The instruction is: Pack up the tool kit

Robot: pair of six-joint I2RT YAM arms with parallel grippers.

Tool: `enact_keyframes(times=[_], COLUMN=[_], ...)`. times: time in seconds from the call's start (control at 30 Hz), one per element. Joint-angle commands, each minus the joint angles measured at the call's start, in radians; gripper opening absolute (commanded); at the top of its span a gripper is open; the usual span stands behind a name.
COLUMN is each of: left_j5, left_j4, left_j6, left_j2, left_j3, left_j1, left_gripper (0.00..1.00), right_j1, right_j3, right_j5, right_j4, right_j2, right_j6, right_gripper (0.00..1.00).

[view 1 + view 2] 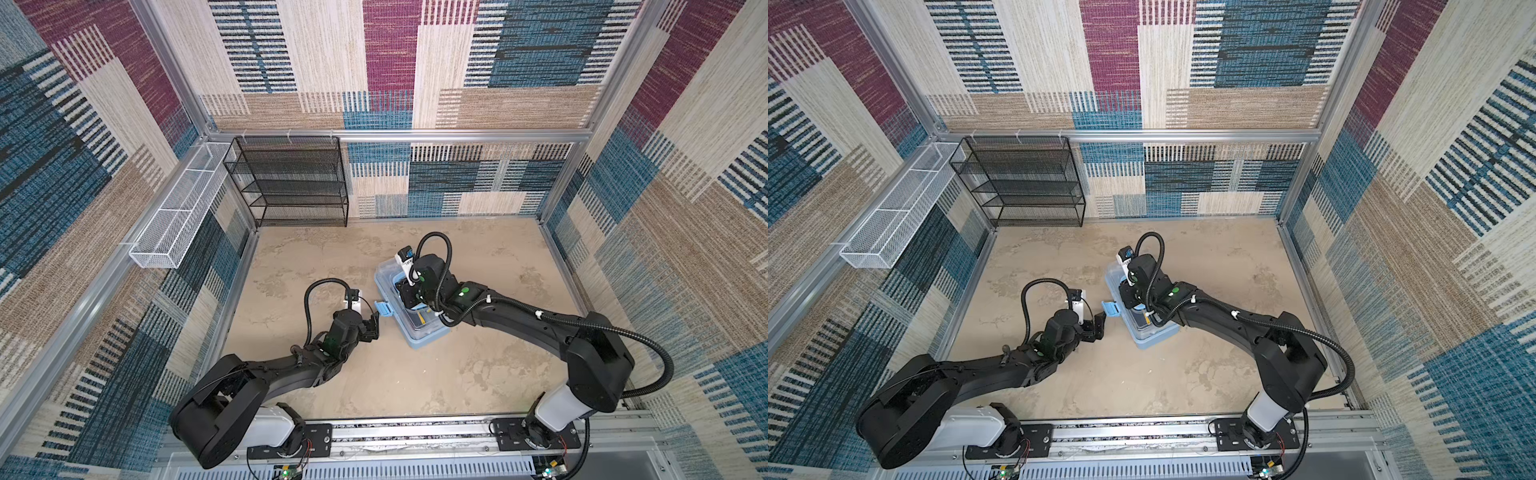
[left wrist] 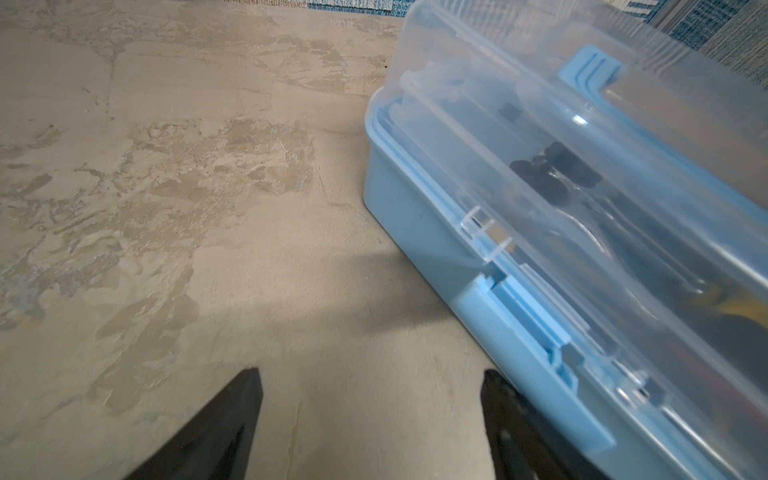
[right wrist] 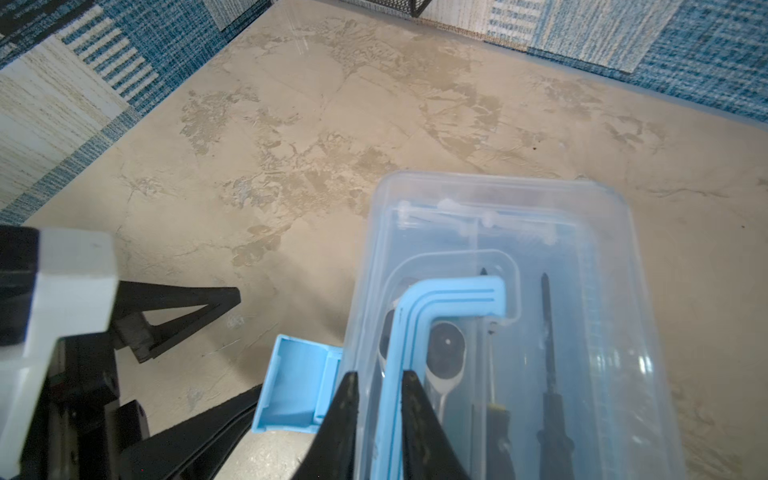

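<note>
nearest, the left fingers (image 2: 226, 419) stand wide apart above the desk (image 1: 415, 382), holding nothing, just beside the flipped-out latch (image 3: 291, 374) of the light-blue toolbox (image 1: 427, 338), which sits mid-desk. the right fingers (image 3: 347, 415) are closing above its blue handle (image 3: 453, 299) atop the clear lid (image 3: 582, 232) (a ratchet (image 3: 446, 345) and 2 screwdrivers (image 3: 548, 365) show through). far back: black mesh rack (image 1: 291, 183), white mesh basket (image 1: 174, 224).

No legible text, brand or number anywhere; marking on right wrist camera housing (image 1: 407, 261) too small.
</note>
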Motion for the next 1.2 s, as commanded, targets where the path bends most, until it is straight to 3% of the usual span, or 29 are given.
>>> enact_keyframes(times=[0.0,0.5,1.17], left_j5=[0.039,0.098,0.145], left_j4=[0.022,0.031,0.073], left_j6=[-0.020,-0.045,-0.062], left_j2=[0.002,0.023,0.056], left_j3=[0.013,0.021,0.036], left_j1=[0.011,0.037,0.046], left_gripper=[0.86,0.86,0.85], right_j1=[0.012,0.045,0.055], right_j3=[0.018,0.025,0.057], right_j5=[-0.007,-0.082,-0.122], right_j4=[0.020,0.005,-0.032], right_j2=[0.018,0.046,0.088], right_j6=[0.009,-0.006,-0.010], right_gripper=[0.18,0.07,0.08])
